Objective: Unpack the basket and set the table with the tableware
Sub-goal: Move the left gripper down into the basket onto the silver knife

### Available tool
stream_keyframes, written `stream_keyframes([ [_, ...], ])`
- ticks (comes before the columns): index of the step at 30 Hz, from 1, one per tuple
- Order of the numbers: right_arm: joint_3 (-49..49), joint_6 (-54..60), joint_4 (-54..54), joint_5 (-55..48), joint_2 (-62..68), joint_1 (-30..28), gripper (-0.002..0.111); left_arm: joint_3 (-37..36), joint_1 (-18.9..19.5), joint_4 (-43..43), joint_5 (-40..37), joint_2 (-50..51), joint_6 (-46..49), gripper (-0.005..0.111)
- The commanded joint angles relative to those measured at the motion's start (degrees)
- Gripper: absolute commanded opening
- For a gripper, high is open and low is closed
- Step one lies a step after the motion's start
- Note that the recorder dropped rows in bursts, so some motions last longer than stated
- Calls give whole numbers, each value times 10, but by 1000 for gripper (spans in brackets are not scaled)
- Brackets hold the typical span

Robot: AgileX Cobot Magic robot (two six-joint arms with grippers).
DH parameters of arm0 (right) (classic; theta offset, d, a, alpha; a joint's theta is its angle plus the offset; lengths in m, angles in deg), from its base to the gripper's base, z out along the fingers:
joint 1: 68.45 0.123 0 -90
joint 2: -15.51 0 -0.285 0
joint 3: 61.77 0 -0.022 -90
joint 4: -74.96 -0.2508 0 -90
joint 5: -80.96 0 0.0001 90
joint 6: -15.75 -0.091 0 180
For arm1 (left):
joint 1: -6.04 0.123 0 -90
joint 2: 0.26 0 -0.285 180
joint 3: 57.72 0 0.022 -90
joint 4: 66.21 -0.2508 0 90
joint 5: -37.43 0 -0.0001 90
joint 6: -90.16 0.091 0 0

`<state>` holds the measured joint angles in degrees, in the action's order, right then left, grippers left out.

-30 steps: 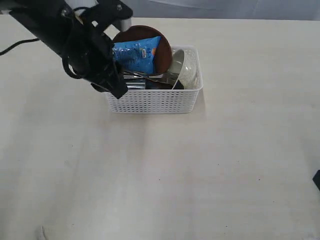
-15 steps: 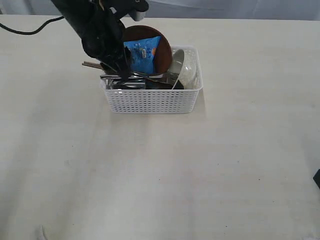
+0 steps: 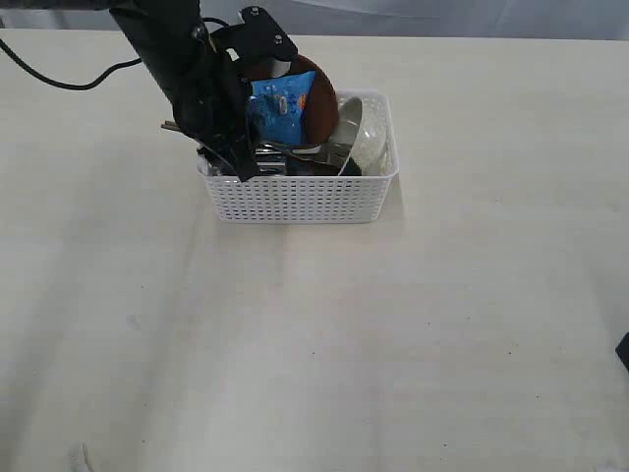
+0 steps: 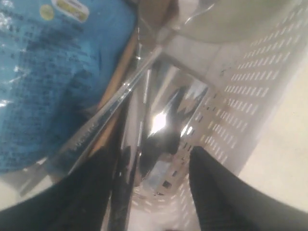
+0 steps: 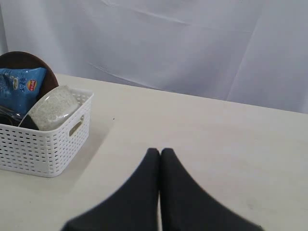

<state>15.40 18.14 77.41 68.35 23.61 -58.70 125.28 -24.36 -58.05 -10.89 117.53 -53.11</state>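
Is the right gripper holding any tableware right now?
No, the right gripper is shut with its fingers pressed together and nothing between them.

Blue snack packet (image 3: 283,108); pale cloth backdrop (image 5: 192,43)

left end effector (image 4: 148,161) spread, right (image 5: 160,152) closed

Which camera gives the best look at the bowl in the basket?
The right wrist view: the bowl leans on edge in the basket, unobstructed. The exterior view shows it smaller, from above. The left wrist view shows nothing surely of it.
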Motion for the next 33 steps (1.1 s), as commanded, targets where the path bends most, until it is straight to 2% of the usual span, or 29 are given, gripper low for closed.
stream_keyframes([
  [1, 0, -4, 4, 5, -3, -3, 0, 2, -3, -6, 3, 6, 5, 40],
  [11, 0, -4, 4, 6, -3, -3, 0, 2, -3, -6, 3, 16, 5, 1],
  [19, 0, -4, 4, 7, -3, -3, 0, 2, -3, -6, 3, 16, 10, 0],
  [33, 0, -4, 4, 7, -3, -3, 0, 2, -3, -63, -37, -24, 8, 0],
])
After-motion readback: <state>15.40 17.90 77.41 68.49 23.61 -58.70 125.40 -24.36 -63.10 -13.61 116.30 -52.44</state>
